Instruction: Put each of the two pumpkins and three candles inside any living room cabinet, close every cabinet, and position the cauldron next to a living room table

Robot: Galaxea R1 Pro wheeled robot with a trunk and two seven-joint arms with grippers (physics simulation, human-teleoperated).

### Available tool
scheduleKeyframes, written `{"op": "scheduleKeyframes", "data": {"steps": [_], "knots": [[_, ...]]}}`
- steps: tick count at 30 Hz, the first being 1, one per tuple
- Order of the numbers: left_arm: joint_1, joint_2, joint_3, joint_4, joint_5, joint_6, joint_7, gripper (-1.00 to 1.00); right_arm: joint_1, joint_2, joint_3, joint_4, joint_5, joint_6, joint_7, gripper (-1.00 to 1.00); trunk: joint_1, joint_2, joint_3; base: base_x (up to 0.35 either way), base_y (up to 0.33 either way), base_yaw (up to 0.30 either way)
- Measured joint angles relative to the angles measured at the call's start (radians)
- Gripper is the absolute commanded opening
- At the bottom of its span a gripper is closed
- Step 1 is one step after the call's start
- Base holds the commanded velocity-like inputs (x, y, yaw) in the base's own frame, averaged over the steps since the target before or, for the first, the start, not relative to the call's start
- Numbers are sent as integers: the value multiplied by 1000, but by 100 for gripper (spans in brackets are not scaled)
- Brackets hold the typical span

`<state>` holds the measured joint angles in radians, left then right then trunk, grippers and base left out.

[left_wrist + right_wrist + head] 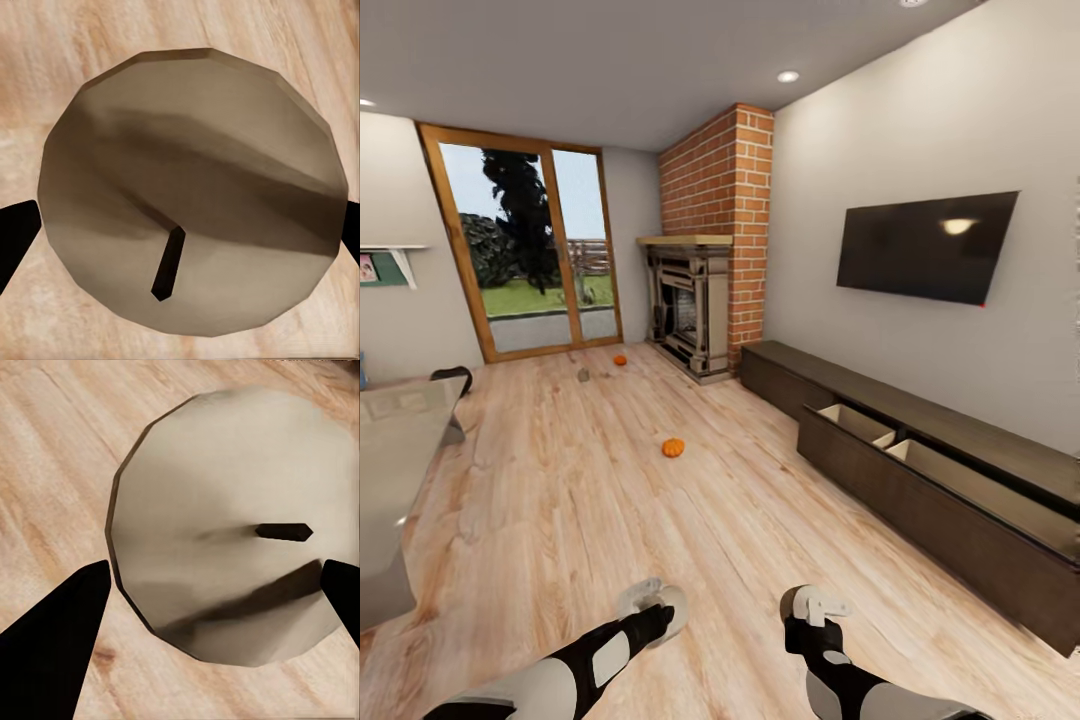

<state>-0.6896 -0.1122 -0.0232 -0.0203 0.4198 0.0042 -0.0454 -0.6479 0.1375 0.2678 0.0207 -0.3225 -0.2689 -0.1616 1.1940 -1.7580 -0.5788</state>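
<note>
Light plank floor runs to the cabinet [960, 500], drawers open. Two pumpkins [673, 447] lie well apart ahead. Each gripper, left [180, 225] and right [217, 607], grips a candle [195, 195] between closed fingers. Stowing comes next: approach a drawer.

The head view looks from high, forward and down across the wood-plank floor [610, 500] toward the far brick fireplace [715, 240], both arms low and near. Each wrist view faces down, very close over a candle [191, 199] [232, 525]; all three share the floor.
</note>
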Motion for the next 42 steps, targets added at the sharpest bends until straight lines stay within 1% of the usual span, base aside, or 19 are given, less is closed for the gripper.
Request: {"op": "scheduleKeyframes", "data": {"steps": [12,26,36,42], "knots": [[1,-1,0,0,0,1,0,-100,1,0,-1,0,0,-1,0,-100,-46,84,38,0,0,-42],[1,-1,0,0,0,1,0,-100,5,0,-1,0,0,0,1,-100,-100,182,84,0,0,-244],[1,-1,0,0,0,1,0,-100,11,1,-1,0,-1,0,15,-100,-138,252,116,0,0,-246],[1,0,0,0,0,1,0,-100,14,3,0,0,-1,3,17,-100,-161,294,134,0,0,-82]]}}
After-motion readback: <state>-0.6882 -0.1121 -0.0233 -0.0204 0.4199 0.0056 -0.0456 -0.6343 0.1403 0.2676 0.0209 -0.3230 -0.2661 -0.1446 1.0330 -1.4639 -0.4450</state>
